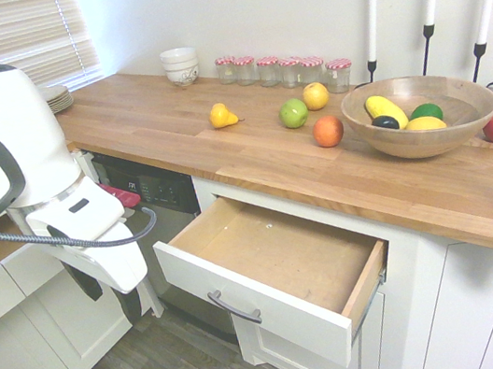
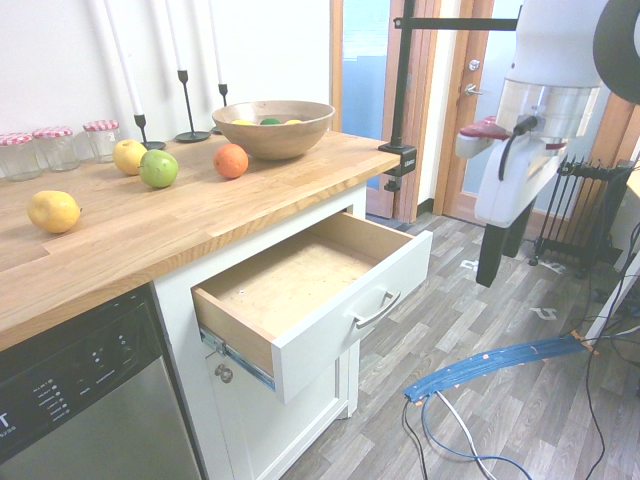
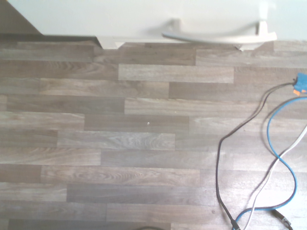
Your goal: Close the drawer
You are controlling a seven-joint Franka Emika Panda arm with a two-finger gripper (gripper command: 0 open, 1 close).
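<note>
— Where's the drawer (image 1: 277,279)?

— Pulled well out from under the wooden countertop (image 1: 223,160), bare inside, its curved handle (image 2: 377,310) facing the grey plank floor (image 3: 120,143).

— And your gripper (image 1: 107,293)?

— It hangs over the floor, pointing down, well apart from the drawer front. My fingers stand wide and hold nothing.

White-fronted drawer (image 1: 263,286), bare-wood inside
</note>
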